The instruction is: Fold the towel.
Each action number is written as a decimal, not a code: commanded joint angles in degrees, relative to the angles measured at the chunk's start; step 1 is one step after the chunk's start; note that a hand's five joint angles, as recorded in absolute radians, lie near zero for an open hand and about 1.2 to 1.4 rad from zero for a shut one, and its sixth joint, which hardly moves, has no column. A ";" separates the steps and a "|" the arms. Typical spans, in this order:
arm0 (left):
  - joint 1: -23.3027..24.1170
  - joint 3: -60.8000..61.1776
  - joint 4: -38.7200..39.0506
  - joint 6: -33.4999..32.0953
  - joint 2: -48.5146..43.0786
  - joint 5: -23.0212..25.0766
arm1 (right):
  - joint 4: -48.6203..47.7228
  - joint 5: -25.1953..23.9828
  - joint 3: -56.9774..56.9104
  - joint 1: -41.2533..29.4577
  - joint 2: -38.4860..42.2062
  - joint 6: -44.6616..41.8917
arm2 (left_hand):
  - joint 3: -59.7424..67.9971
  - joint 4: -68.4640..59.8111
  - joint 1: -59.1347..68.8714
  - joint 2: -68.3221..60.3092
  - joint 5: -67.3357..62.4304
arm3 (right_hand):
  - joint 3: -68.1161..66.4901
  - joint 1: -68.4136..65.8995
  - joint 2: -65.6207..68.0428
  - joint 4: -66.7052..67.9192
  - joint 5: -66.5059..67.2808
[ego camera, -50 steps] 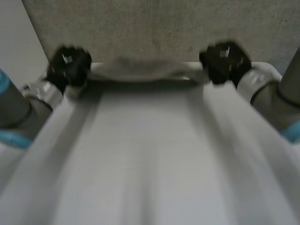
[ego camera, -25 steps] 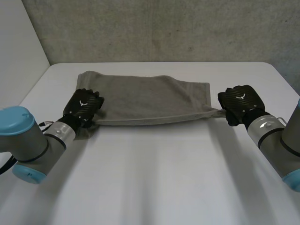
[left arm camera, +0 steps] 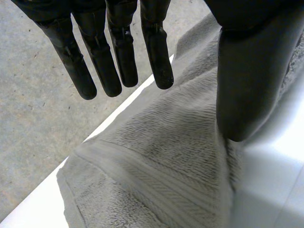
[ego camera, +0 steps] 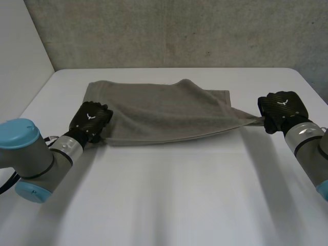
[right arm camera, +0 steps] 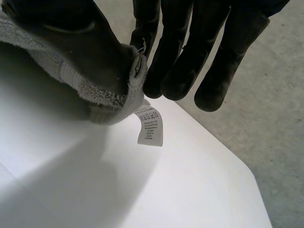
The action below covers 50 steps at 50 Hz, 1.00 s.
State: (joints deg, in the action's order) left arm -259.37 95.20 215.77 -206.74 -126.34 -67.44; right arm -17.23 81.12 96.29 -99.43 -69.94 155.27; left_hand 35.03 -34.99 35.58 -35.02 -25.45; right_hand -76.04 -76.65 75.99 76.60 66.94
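White table is bearing the towel; right hand is pinching its corner (label dangling), straight-fingered left hand is open.

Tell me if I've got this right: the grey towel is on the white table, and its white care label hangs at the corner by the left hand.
Not quite. The white care label hangs at the corner pinched by the right hand, not by the left hand; the right wrist view shows it. The rest holds: the grey towel is on the white table.
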 commanded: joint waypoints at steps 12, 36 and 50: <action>0.18 0.16 -0.09 0.28 -0.31 0.38 | 0.27 0.44 0.30 0.02 0.42 0.03 | 11.85 -11.89 11.31 -11.86 -11.44 | -3.96 -3.35 4.01 3.40 3.06; 0.09 -1.24 -10.29 -0.33 -0.84 0.47 | 0.44 0.71 -0.14 0.11 1.03 -0.32 | 11.01 -11.05 10.47 -11.02 -10.60 | -3.96 -3.35 4.01 3.40 3.06; -0.08 -3.70 -10.90 -0.24 -2.16 0.12 | 0.44 0.71 -0.32 0.11 1.56 -0.41 | 10.00 -10.04 9.46 -10.01 -9.59 | -3.96 -3.35 4.01 3.40 3.06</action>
State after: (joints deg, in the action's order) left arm -259.35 92.01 204.74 -207.02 -128.32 -67.22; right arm -16.79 81.83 96.02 -99.31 -68.65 154.89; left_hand 45.85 -45.79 45.02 -45.66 -35.16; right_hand -76.04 -76.65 75.99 76.60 66.94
